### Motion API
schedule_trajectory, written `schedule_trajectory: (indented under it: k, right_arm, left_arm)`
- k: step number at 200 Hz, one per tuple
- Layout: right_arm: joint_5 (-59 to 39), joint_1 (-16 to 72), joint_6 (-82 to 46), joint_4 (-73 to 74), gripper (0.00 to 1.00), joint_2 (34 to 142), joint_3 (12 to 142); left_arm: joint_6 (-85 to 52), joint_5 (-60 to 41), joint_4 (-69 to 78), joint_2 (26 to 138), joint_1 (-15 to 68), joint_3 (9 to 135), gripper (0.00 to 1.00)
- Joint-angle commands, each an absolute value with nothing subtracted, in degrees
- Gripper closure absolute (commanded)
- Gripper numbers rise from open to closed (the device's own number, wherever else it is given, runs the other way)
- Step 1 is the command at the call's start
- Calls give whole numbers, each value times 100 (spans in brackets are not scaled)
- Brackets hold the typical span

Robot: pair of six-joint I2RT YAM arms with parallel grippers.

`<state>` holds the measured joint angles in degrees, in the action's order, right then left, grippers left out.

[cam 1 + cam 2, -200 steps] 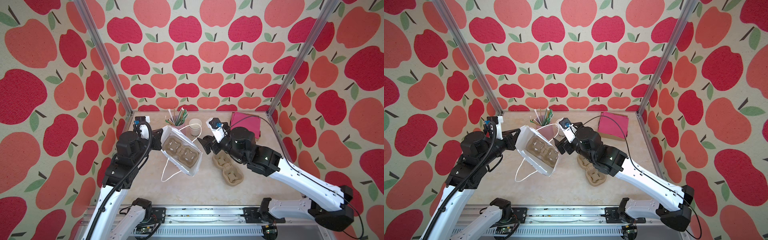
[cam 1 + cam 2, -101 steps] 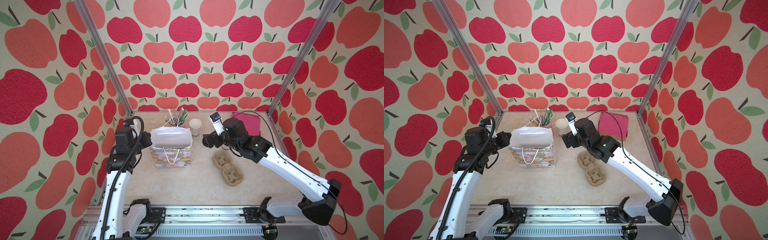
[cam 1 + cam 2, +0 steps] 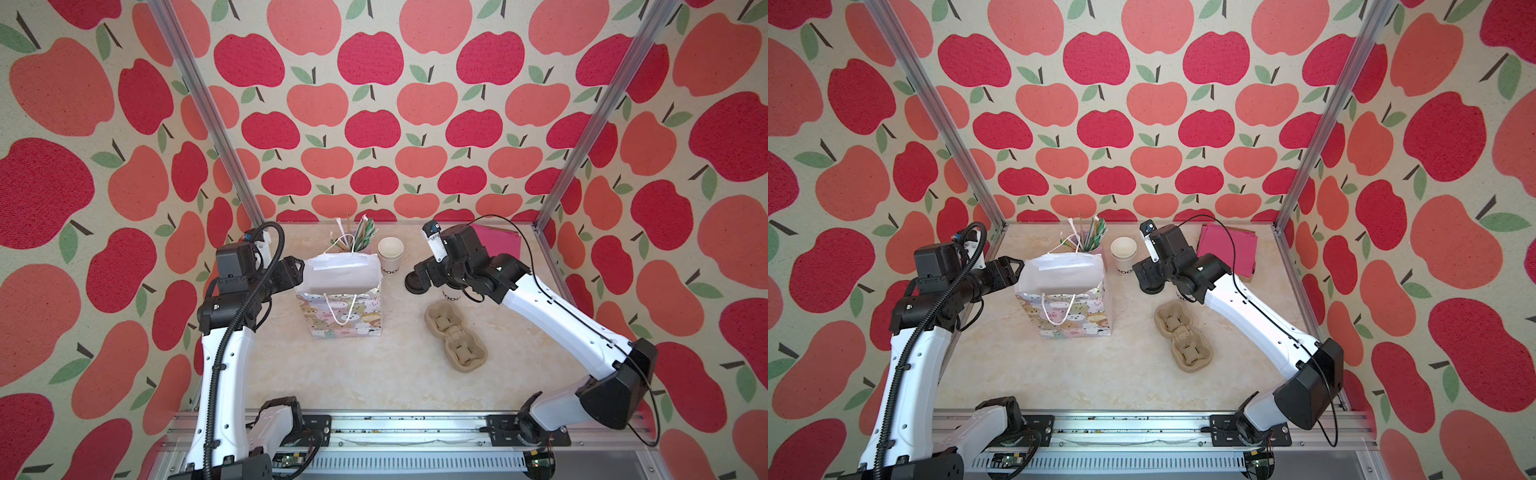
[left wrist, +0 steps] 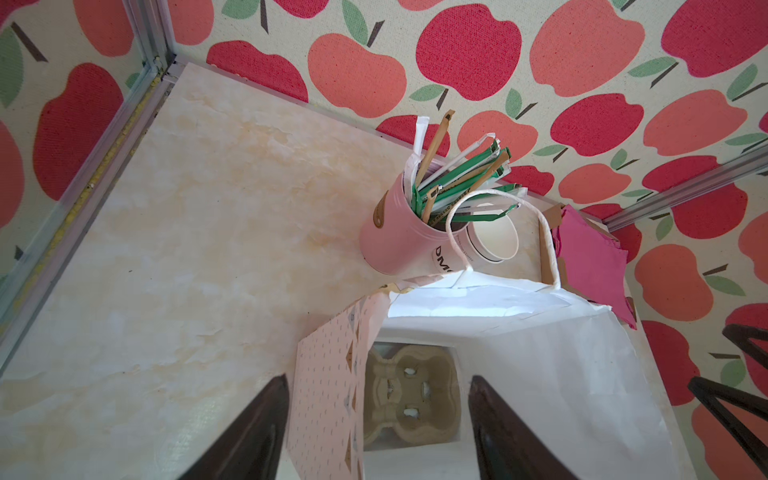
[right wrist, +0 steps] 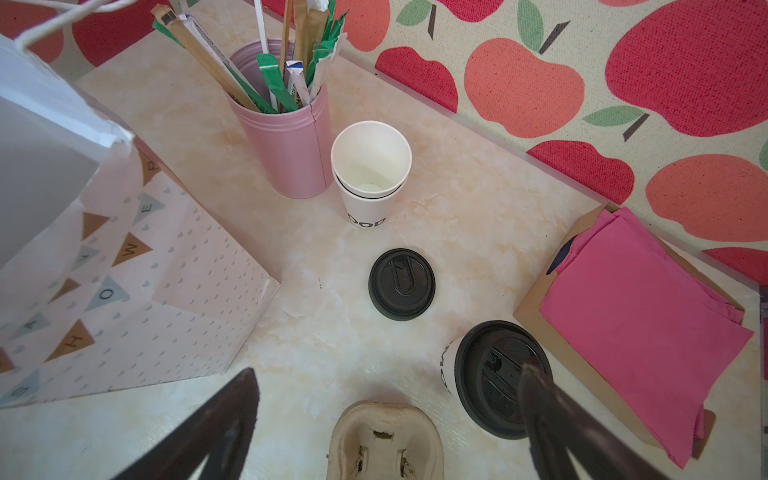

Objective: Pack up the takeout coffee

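Observation:
The takeout coffee is a white cup with a black lid. It stands beside the napkin tray, partly behind one finger of my right gripper. That gripper is open and empty, and it hovers over the cup and the end of a pulp carrier. In a top view the right arm hides most of the coffee. A loose black lid lies on the table. My left gripper is open, and its jaws are just left of the rim of the upright gift bag.
Inside the bag lies a second pulp carrier. A pink cup of straws and a nested stack of white cups stand behind the bag. Pink napkins sit at the back right. The table carrier lies right of middle.
The bag was held tilted in the air and now stands upright on the table. The left jaws have opened off it. The right gripper drew back toward the lid and the lidded cup.

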<state>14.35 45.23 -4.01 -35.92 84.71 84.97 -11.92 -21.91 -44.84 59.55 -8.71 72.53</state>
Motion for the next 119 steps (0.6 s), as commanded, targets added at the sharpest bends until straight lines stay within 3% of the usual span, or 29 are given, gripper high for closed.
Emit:
schedule_trajectory:
  k: [1,119]
  right_arm:
    - [1403,4482,-251,-3788,1,8582,8683]
    - [1617,4282,-149,-3923,1,8581,8596]
  left_arm:
    - [-627,-2206,-5492,6202,-910,7778,27]
    - [-393,-1848,-6042,7072,-639,7944,37]
